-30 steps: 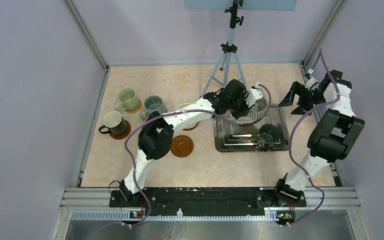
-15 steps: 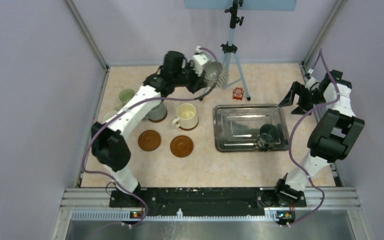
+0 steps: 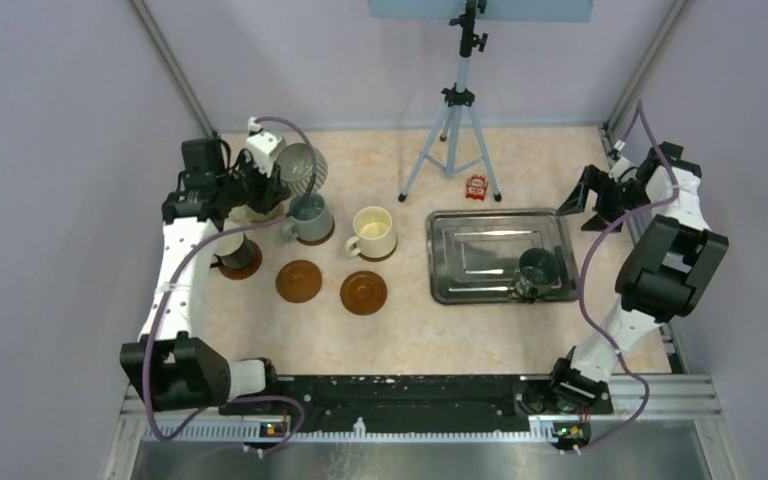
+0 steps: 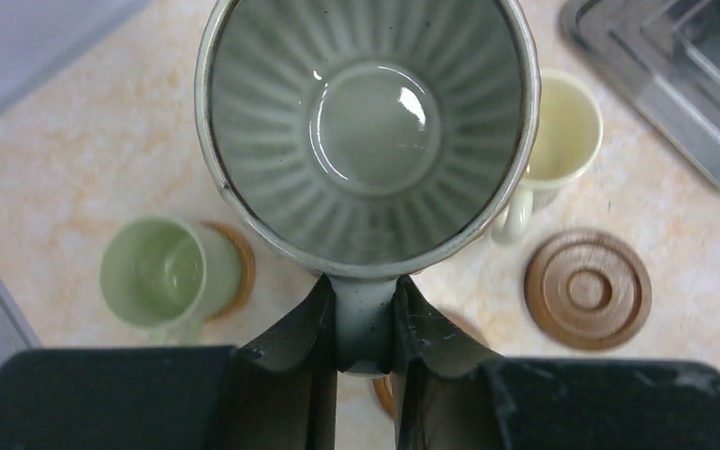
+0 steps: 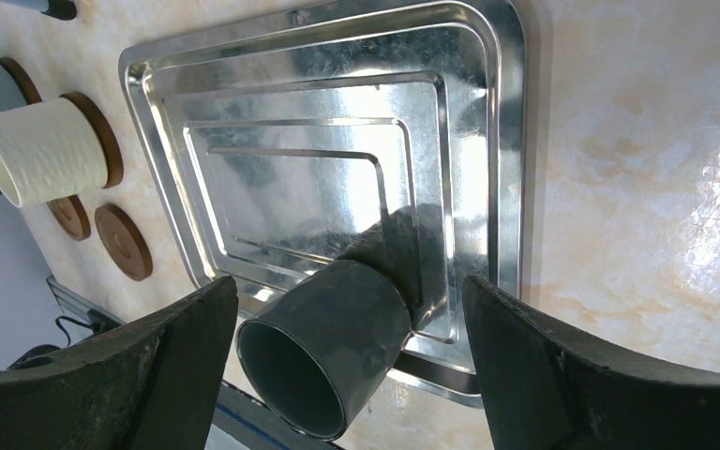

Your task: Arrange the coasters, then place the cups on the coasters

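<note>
Around: pale lilac walls [image 3: 60,150] close the place in on three sides, with metal posts in the far corners.
Table [image 3: 400,335]: marbled peach-cream top, glossy where the light catches it. A black rail [image 3: 410,392] along the near edge carries both arm bases.
Far side: a tripod [image 3: 457,110] stands on the table, a small red thing [image 3: 476,186] by its foot.
Right half: a steel tray [image 3: 500,213] lies flat, with a dark mug [image 3: 538,268] upright in its near right part.
Left half: grey-blue mug [image 3: 310,217], cream mug [image 3: 373,232] and pale green mug [image 4: 164,272] each sit on a coaster. A bare coaster [image 3: 299,281] and a second bare coaster [image 3: 363,293] lie side by side nearer the rail.
Left gripper [image 4: 364,319]: clamped on the handle of the ribbed grey mug [image 4: 367,122], held in the air over the far left corner.
Right gripper [image 3: 585,207]: jaws wide apart, holding nothing, in the air off the tray's far right corner.
</note>
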You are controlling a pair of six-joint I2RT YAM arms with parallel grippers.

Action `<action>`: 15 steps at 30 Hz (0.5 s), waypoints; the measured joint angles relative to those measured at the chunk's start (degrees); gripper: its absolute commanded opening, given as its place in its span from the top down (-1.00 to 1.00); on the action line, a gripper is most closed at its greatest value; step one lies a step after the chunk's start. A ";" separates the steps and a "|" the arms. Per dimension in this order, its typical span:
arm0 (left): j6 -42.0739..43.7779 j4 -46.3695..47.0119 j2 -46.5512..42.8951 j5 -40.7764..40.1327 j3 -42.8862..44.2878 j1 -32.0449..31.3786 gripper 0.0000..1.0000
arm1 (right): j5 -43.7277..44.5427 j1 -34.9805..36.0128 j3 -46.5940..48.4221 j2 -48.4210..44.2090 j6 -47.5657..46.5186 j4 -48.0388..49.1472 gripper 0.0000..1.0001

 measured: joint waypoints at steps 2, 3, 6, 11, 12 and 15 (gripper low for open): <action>2.82 -2.54 -2.25 1.38 -2.80 2.93 1.00 | 0.00 0.00 0.00 0.24 -0.02 0.00 -0.76; 4.37 -3.52 -3.26 2.19 -4.20 4.04 1.00 | 0.00 0.00 0.00 0.31 0.00 0.00 -0.76; 10.86 -7.10 -6.01 3.58 -8.79 6.47 1.00 | 0.02 0.00 0.02 0.44 0.00 -0.02 -0.76; 20.61 -12.09 -8.52 2.67 -15.69 7.13 1.00 | 0.04 0.00 0.02 0.46 -0.02 -0.02 -0.76; 21.94 -12.76 -8.55 2.19 -16.76 7.10 1.00 | 0.04 0.00 0.02 0.46 -0.04 -0.02 -0.76; 25.31 -13.62 -8.55 0.02 -19.63 7.34 1.00 | 0.09 0.00 0.02 0.46 -0.09 -0.07 -0.76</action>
